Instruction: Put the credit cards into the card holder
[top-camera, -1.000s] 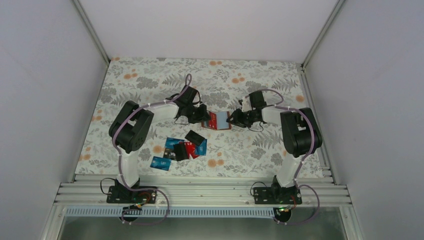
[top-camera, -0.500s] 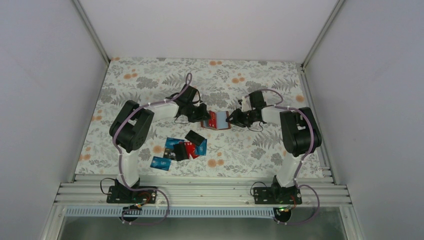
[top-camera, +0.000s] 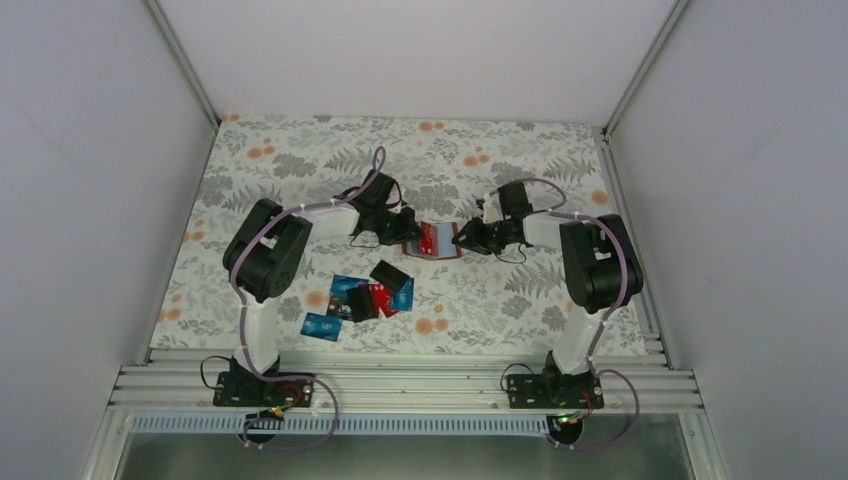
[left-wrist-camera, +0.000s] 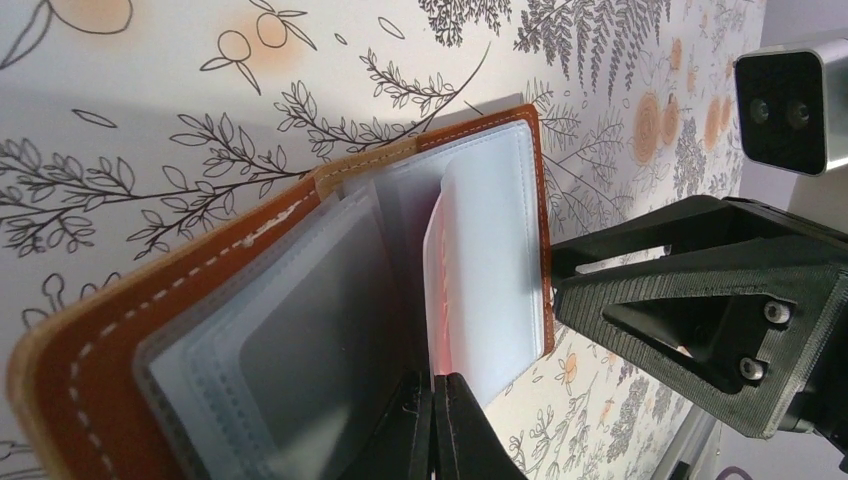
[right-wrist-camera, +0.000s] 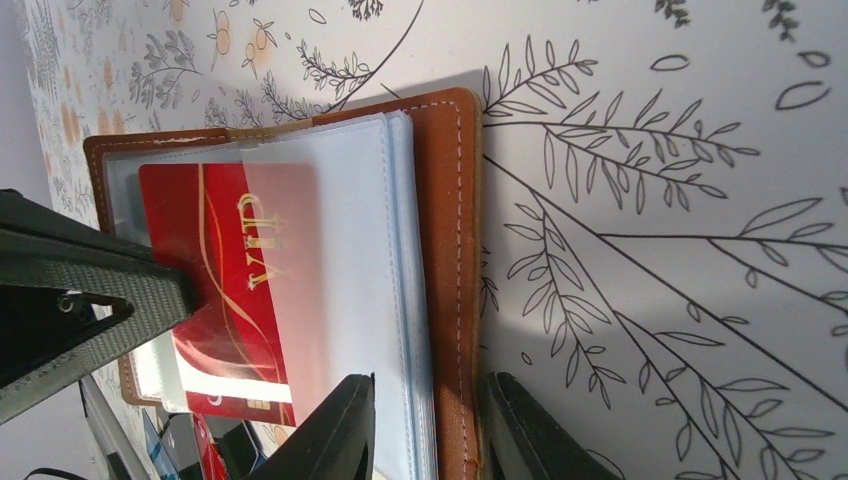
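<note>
The reddish-brown card holder (top-camera: 434, 242) lies open mid-table, its clear sleeves showing in the left wrist view (left-wrist-camera: 200, 290) and the right wrist view (right-wrist-camera: 445, 250). My left gripper (top-camera: 400, 230) is shut on the edge of a red card (right-wrist-camera: 225, 270) and holds it partly inside a clear sleeve; the fingers (left-wrist-camera: 436, 420) pinch its near edge. My right gripper (top-camera: 470, 238) is open around the holder's right edge (right-wrist-camera: 425, 430), with one finger over the sleeves and one just past the leather. More credit cards (top-camera: 372, 296), blue, red and black, lie in a loose pile nearer the bases.
A single blue card (top-camera: 322, 325) lies left of the pile near the front rail (top-camera: 400, 380). The floral tablecloth (top-camera: 300, 170) spreads behind the arms. White walls enclose the table on three sides.
My left gripper has moved slightly right toward the holder, and the red card has slid further into the sleeve. The right gripper and the holder have stayed in place.
</note>
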